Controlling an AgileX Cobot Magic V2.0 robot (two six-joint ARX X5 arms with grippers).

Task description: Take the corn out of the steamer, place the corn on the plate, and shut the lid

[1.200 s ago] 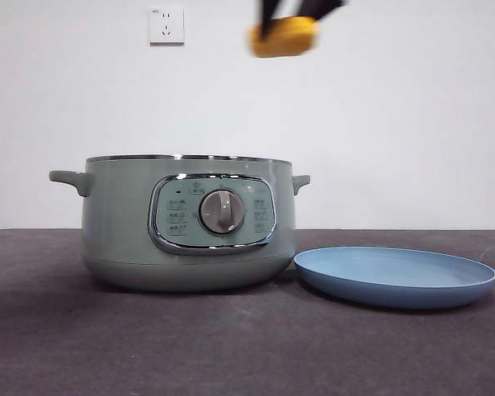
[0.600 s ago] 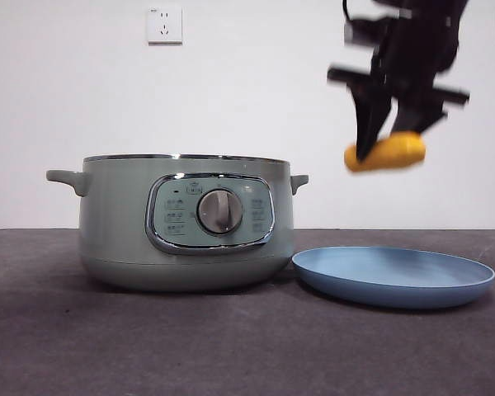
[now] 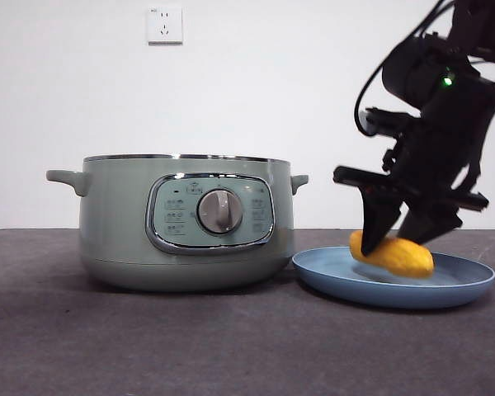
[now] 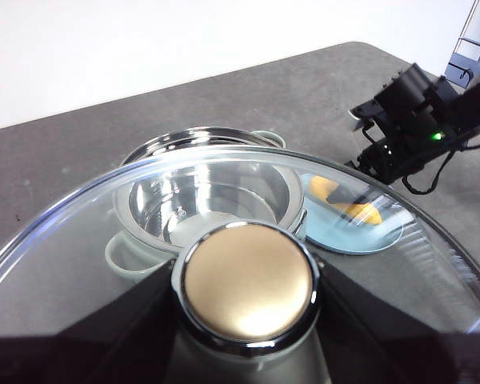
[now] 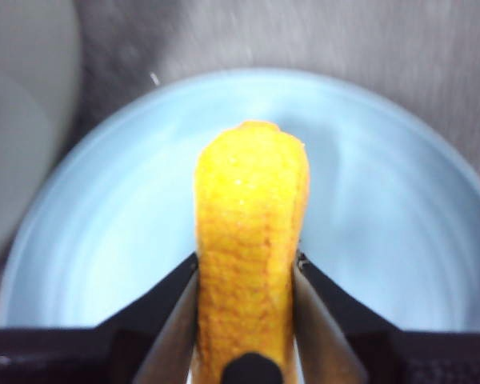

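Since half a sec ago we see the right gripper [image 3: 400,235] drop, jaws clamping the corn [image 3: 393,255] at the plate [image 3: 470,290] (contact unclear); left gripper [image 4: 248,352], mostly hidden, grips the lid [image 4: 248,288] above the steamer [image 3: 115,223].

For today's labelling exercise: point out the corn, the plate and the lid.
corn [image 3: 393,255]: front view, middle of the cob.
plate [image 3: 330,276]: front view, bare rim on the steamer's side.
lid [image 4: 248,280]: left wrist view, top of its knob.
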